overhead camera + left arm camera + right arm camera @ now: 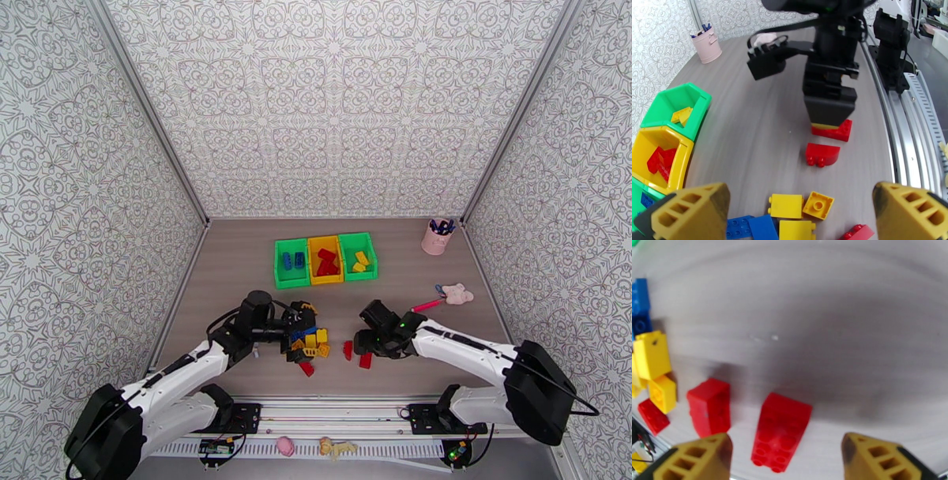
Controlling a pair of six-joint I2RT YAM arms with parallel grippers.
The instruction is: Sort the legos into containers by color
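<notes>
The three joined containers (275, 268) stand mid-table: the left green bin holds blue legos (291, 262), the yellow middle one red, the right green one yellow. A pile of yellow, blue and red legos (310, 341) lies in front of them. My left gripper (300, 333) hovers open over that pile, with yellow bricks (786, 205) and blue ones between its fingers (691, 213). My right gripper (362, 347) is open just above a red sloped brick (780, 431), which sits between its fingers (877, 459). A second red brick (710, 405) lies beside it.
A pink pen cup (437, 235) stands at the back right. A pink toy figure (457, 294) and a pink-red pen (426, 305) lie behind my right arm. A metal rail (892, 130) runs along the near table edge. Patterned walls enclose the table.
</notes>
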